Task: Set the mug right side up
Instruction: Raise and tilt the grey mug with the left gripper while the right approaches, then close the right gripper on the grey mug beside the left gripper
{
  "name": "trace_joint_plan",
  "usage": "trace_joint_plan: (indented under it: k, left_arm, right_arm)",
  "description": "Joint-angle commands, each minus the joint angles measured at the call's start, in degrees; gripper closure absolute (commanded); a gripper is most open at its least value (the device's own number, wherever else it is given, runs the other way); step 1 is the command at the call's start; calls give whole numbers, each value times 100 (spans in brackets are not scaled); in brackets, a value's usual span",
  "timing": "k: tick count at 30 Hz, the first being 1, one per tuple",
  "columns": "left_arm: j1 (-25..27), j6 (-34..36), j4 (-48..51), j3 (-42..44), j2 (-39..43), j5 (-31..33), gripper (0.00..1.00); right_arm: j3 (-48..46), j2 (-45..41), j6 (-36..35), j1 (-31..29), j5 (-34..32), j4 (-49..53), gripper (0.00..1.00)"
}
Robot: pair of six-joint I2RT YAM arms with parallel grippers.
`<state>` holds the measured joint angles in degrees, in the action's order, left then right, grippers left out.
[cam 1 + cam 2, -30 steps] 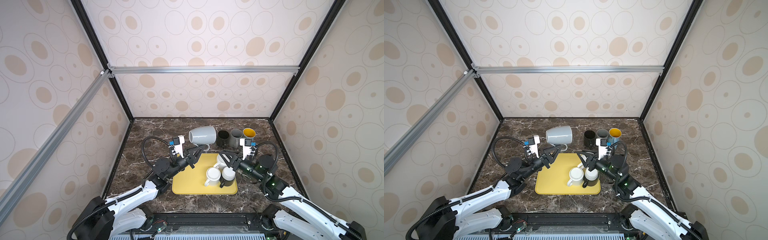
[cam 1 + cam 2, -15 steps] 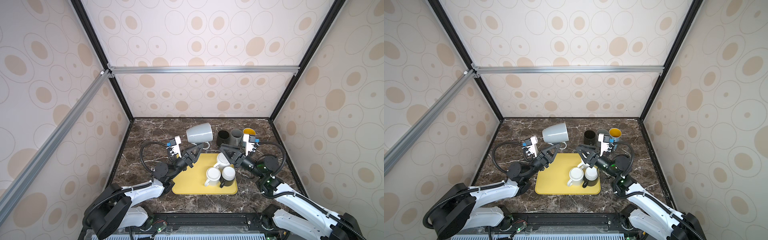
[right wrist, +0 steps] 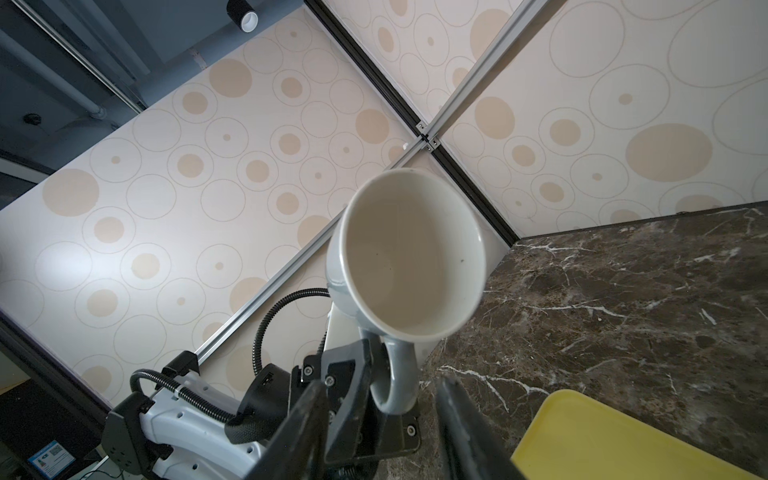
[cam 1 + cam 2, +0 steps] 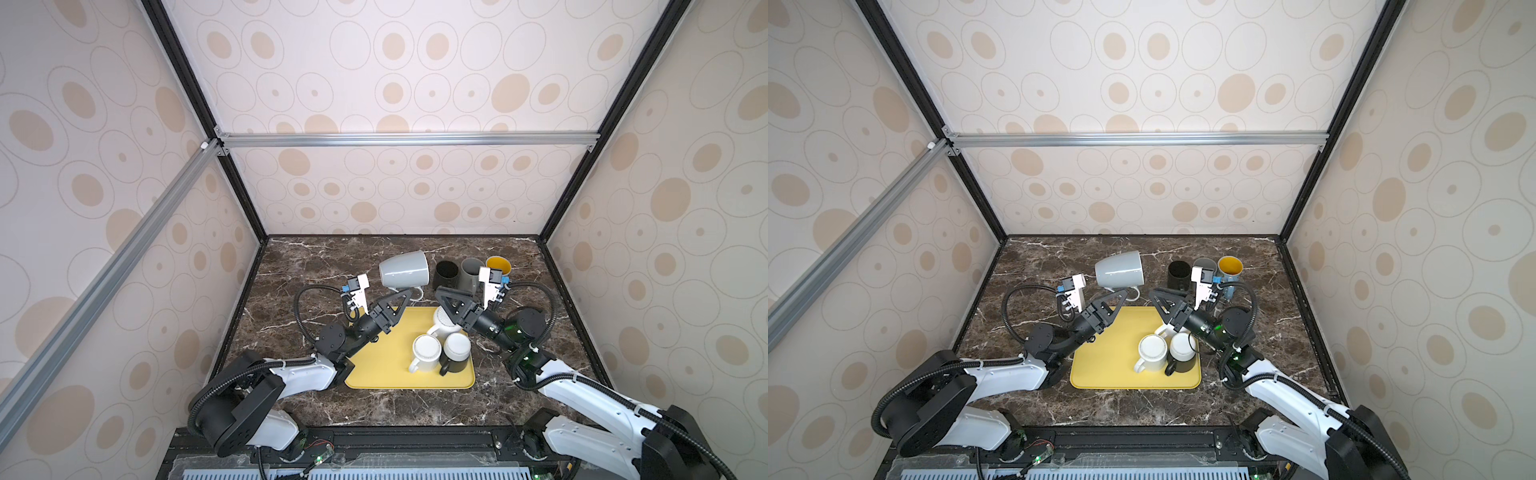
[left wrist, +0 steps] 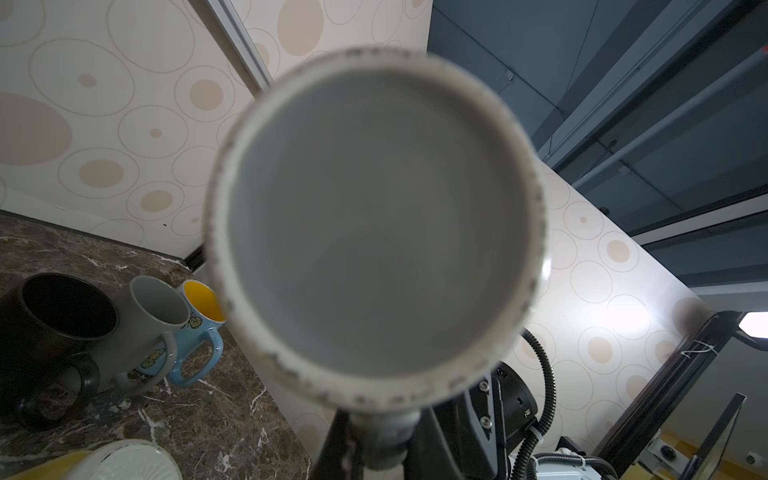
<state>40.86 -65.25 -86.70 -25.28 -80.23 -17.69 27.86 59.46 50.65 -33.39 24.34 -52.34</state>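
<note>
A grey mug (image 4: 405,270) (image 4: 1119,269) hangs on its side above the table's back, its mouth turned to the right. My left gripper (image 4: 409,293) (image 4: 1124,294) is shut on the mug's handle (image 3: 395,374). The left wrist view is filled by the mug's base (image 5: 374,224), with the handle between my left gripper (image 5: 382,440) jaws. My right gripper (image 4: 438,291) (image 4: 1152,293) stands open just right of the handle, not touching it. In the right wrist view the mug's mouth (image 3: 411,257) faces the camera, and my right gripper (image 3: 380,386) has its fingers partly open.
A yellow tray (image 4: 374,365) holds three upside-down mugs: a white one (image 4: 426,353), a black one (image 4: 455,353) and another white one (image 4: 442,322) under my right arm. A black mug (image 4: 446,270), a grey mug (image 4: 471,272) and a yellow-lined mug (image 4: 498,264) stand upright behind.
My right gripper has risen from over the tray's mugs and come up beside the held mug's handle. The left gripper keeps the mug in the air, rocking it slightly.
</note>
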Motion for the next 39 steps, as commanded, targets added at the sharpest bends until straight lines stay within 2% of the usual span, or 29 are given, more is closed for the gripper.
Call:
trace_joint_plan:
  k: [1,7,14,24,33,39]
  left_arm:
    - [-33,154,-911,-162,325,-16,100]
    - [-33,329,-647,-179,469,-39,100]
    - [-30,285,-778,-178,375,-67,100]
    - [0,259,-852,-179,306,-112,100]
    - [10,303,-825,-214,315,-129,100]
    - [34,285,-848,-249,283,-147,100]
  right_arm:
    - [108,126,175,-25,-68,-282,55]
    - [197,390,282,-70,37,-542,54]
    - [237,686,480,-207,288,-1319,54]
    - [476,1188,714,-404,421,-1874,55]
    - [669,1370,728,-521,492,-1859,65]
    - [738,1470,753,-597,494,-1912,68]
